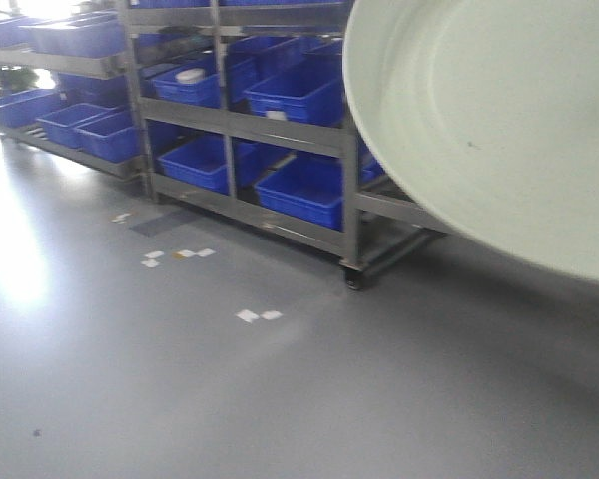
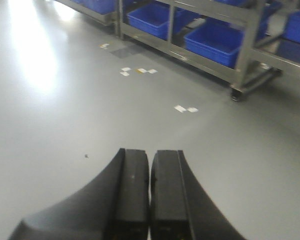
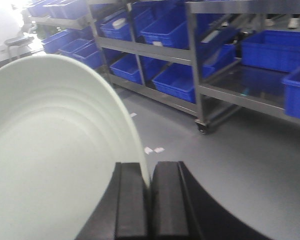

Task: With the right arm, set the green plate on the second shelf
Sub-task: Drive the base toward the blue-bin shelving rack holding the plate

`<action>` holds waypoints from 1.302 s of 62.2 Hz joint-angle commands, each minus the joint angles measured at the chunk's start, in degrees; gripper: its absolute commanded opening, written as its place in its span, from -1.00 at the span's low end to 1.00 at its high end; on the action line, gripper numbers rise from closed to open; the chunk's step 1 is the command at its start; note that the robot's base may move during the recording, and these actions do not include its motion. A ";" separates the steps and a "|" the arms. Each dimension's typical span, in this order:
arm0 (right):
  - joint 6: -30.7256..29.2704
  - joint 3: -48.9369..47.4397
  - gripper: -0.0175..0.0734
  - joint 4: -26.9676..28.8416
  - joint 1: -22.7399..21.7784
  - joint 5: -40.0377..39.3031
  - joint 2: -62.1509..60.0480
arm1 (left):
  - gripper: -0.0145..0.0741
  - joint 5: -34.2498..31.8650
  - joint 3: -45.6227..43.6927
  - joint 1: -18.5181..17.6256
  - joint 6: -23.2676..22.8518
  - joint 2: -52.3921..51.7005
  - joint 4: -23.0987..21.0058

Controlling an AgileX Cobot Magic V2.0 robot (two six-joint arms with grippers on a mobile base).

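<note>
The green plate (image 3: 50,150) is pale sage and round, and it is held up off the floor. My right gripper (image 3: 149,172) is shut on its rim, which runs between the two black fingers. In the front-facing view the green plate (image 1: 499,120) fills the upper right, tilted, with a tiny dark speck on it; the right arm itself is hidden there. My left gripper (image 2: 150,160) is shut with nothing in it, hanging over the grey floor. The metal shelf rack (image 3: 200,90) stands ahead, past the plate's rim.
Steel wheeled racks (image 1: 349,150) hold several blue plastic bins (image 1: 299,90) on slanted tiers. A rack caster (image 1: 352,277) rests on the grey floor. White tape scraps (image 1: 258,315) lie on the floor in front. Bright glare falls on the floor at left.
</note>
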 commanded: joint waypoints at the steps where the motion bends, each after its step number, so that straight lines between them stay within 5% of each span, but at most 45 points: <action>1: 0.02 -1.98 -0.49 0.34 -0.30 -6.43 0.30 | -0.39 -3.89 1.81 -0.26 0.04 -1.18 0.10; 81: 0.02 -1.98 -0.49 0.34 -0.30 -6.43 0.30 | -0.39 -3.89 1.81 -0.26 0.04 -1.18 0.10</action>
